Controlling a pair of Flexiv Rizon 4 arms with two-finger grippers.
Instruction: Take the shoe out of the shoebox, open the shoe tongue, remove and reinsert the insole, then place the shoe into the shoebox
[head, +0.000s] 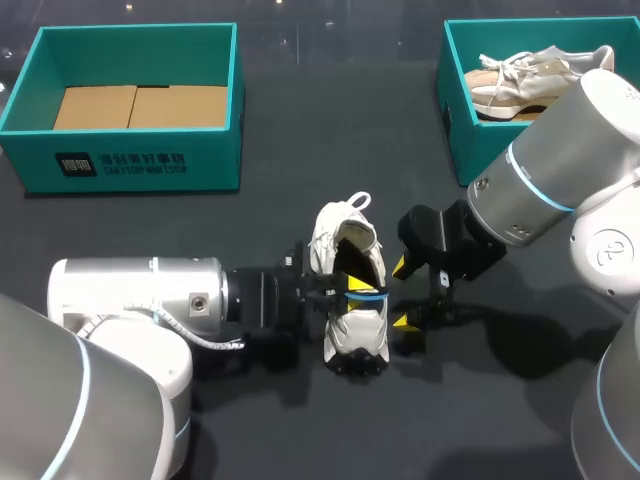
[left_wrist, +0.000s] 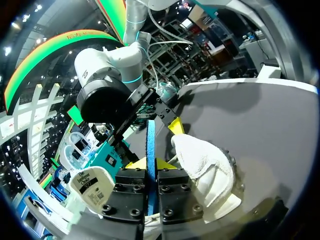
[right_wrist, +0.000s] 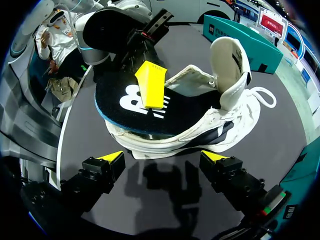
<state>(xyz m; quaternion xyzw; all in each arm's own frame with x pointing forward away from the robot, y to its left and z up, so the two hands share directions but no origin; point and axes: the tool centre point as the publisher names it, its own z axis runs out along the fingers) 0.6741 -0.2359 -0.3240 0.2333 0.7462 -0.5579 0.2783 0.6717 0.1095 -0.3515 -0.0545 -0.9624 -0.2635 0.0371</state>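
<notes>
Closest in, the left arm (head: 140, 300) comes in low from the side. Its jaws are clamped on the insole (left_wrist: 150, 137), with one yellow fingertip (left_wrist: 167, 163) on each face of the thin, blue-edged sheet, which stands on edge. From the right wrist, the insole's black face covers much of the white shoe (right_wrist: 220, 115), and a left fingertip (right_wrist: 151, 85) lies flat against it. I cannot tell how far its lower edge sits inside the shoe. The shoe rests near the middle of the dark table (head: 300, 150), heel toward the near side, with the left jaws right over it. The right jaws stand wide apart, gripping nothing, with their fingertips (right_wrist: 112, 157) near the shoe's other flank. A teal shoebox (head: 130, 160) at far left has cardboard on its floor. A second shoebox (head: 455, 110) at far right holds another pale shoe (head: 520, 80).
</notes>
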